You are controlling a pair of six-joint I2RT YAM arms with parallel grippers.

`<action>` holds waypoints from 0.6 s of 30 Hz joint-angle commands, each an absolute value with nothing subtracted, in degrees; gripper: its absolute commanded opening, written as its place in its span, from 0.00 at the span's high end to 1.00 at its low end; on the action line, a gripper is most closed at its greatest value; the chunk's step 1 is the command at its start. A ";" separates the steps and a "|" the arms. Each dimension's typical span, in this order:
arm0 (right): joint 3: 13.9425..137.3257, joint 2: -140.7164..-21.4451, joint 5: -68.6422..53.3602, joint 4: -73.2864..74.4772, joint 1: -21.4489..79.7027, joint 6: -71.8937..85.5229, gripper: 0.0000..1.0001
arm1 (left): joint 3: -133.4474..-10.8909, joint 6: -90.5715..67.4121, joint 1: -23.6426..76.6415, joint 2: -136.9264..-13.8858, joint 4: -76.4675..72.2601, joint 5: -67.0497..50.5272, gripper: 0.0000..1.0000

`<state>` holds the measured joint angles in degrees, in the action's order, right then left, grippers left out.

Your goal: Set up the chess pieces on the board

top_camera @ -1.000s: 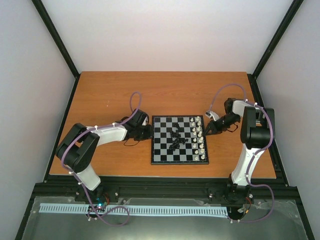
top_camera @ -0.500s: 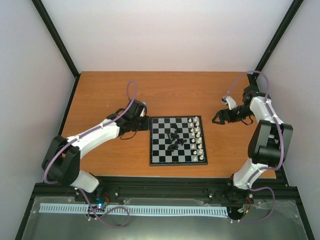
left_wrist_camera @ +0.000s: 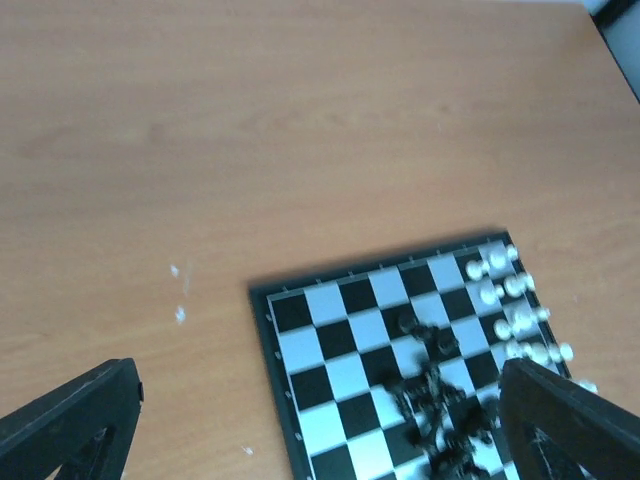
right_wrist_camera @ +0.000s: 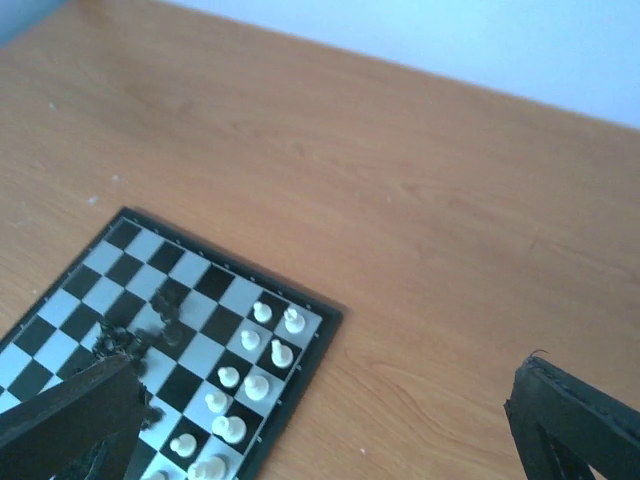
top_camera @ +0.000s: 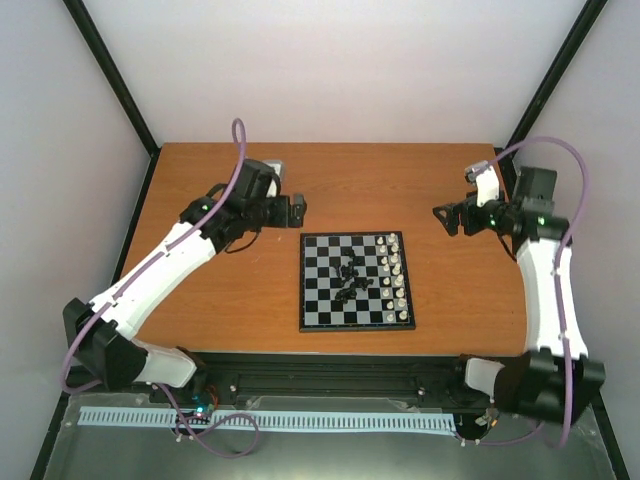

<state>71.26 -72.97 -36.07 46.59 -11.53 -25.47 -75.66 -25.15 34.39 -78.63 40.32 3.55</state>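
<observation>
Ideally, with the left fingers (left_wrist_camera: 70, 425) and right fingers (right_wrist_camera: 570, 420) both spread wide and empty above the bench (top_camera: 220, 300), one arm should pinch a single outlying piece from the black chess pieces (top_camera: 348, 282) heaped mid-frame on the board (top_camera: 320, 312), sparing the white ranks (top_camera: 398, 275) along its right edge.

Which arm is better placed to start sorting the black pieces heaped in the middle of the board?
Probably the left. The black pieces belong on the board's bare left columns, on the open left gripper's side.
</observation>
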 commanded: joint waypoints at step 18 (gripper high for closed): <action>62.61 -70.89 -48.02 38.87 -10.67 -28.62 0.00 | -62.22 -22.90 33.95 -69.35 30.03 22.87 0.00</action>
<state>62.41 -73.97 -53.04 37.65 -11.09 -25.56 -61.98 -20.38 34.13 -67.75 32.49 18.46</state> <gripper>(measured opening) 1.000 0.997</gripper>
